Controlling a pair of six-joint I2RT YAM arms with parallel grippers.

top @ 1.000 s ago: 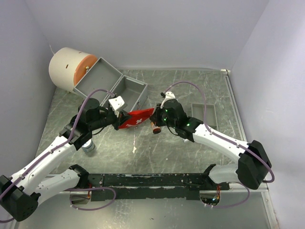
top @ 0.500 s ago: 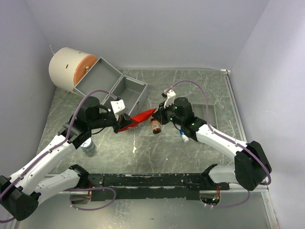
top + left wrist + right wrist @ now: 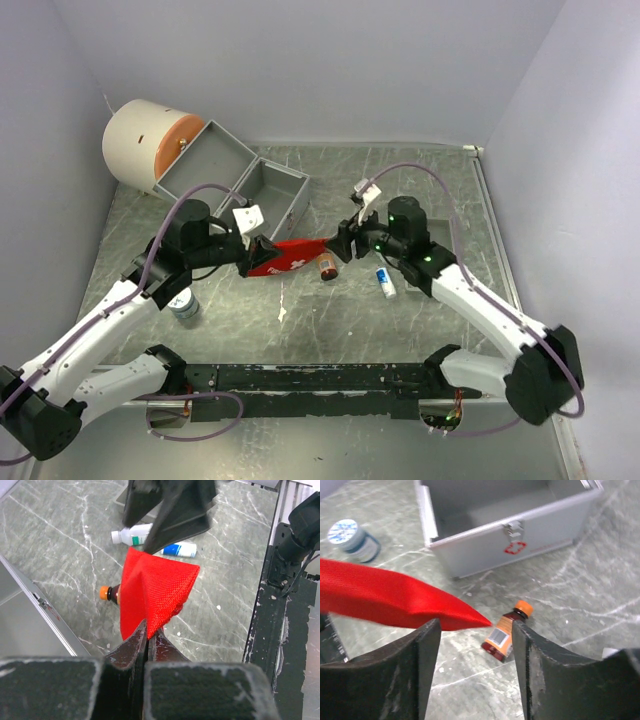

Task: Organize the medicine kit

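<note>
Held a red pouch point(image 3: 285, 255) aloft over the table point(image 3: 330, 320), just near of the open grey case point(image 3: 292, 205).
Clamped its left end in the left fingers point(image 3: 127, 647). Had the right fingers point(image 3: 415, 675) spread at its right tip, grasping nothing. Probably needed to close there before steering it far-left into the case, apparently bare inside. Left loose on the table: amber bottle point(image 3: 326, 266), white bottle point(image 3: 384, 281), small jar point(image 3: 186, 306).

Right gripper point(image 3: 339, 243) now spread wide, red pouch point(image 3: 290, 256) tip loose between jaws. Right arm swings out toward 3 o'clock, uncovering white bottle point(image 3: 383, 281). Pouch sags flatter.
</note>
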